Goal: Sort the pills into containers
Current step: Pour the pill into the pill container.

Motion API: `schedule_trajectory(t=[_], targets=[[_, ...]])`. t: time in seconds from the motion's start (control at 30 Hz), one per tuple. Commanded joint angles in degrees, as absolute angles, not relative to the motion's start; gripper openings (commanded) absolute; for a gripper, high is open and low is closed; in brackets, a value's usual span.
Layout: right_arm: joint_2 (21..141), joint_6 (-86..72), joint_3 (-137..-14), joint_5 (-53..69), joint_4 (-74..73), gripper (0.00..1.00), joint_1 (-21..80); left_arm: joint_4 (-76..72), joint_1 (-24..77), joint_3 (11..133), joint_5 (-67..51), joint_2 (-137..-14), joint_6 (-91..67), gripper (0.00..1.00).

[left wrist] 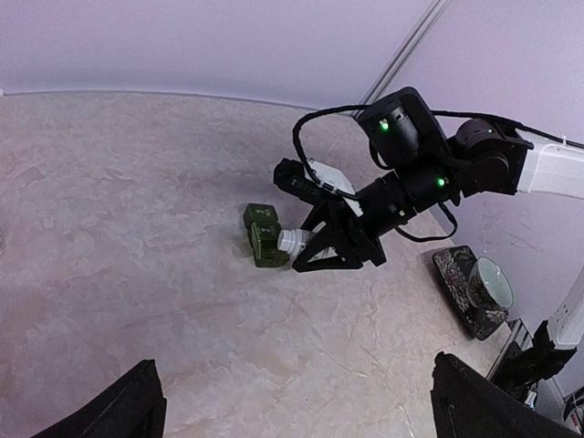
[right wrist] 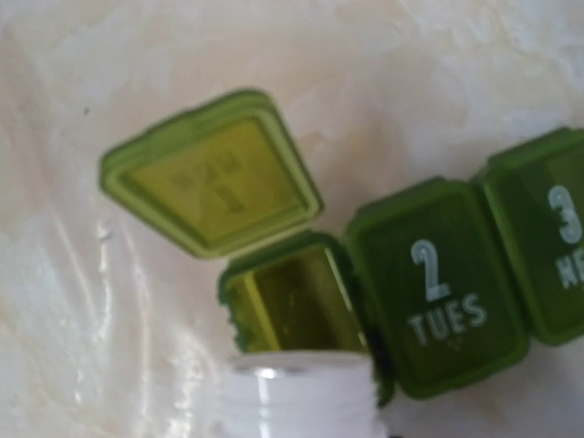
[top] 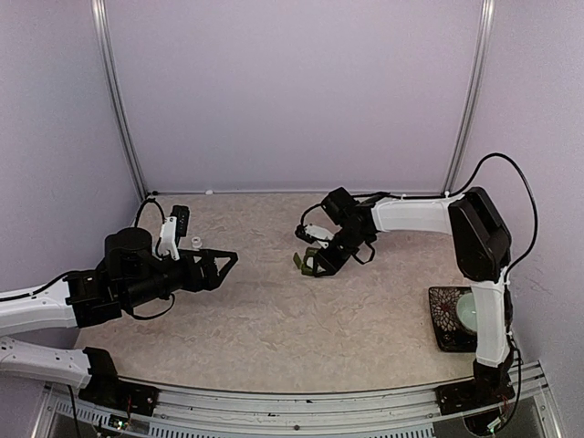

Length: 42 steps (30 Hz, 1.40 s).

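Observation:
The containers (top: 305,263) are a dark green three-compartment pill-box strip lying mid-table. In the right wrist view its first compartment (right wrist: 294,297) stands open and looks empty, with the lid (right wrist: 212,182) flipped back. The compartments marked 2 (right wrist: 438,287) and 3 (right wrist: 547,237) are closed. My right gripper (top: 324,258) is shut on a white pill bottle (left wrist: 293,242), tilted with its open neck (right wrist: 301,397) right at the open compartment's edge. No pills show. My left gripper (top: 224,264) hovers open and holds nothing, well left of the containers (left wrist: 263,235).
A dark patterned tray (top: 445,319) with a pale mug (top: 473,310) on it sits at the right edge near the right arm's base. A small white cap-like object (top: 196,242) lies at the back left. Walls enclose the table on three sides.

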<state>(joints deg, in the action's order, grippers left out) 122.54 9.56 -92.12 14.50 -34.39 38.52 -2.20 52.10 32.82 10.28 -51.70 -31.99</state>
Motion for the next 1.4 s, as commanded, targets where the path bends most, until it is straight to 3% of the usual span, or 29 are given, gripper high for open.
schedule_trajectory(t=[0.0,1.37], targets=[[123.81,9.19,-94.35,12.65,-37.45,0.05,39.22,-3.96,51.68,31.83,9.76,-50.56,-32.35,0.99],[127.82,8.99,-104.52,5.42,-48.96,0.06,41.92,-4.83,51.24,29.56,9.85,-49.13,-32.96,0.99]])
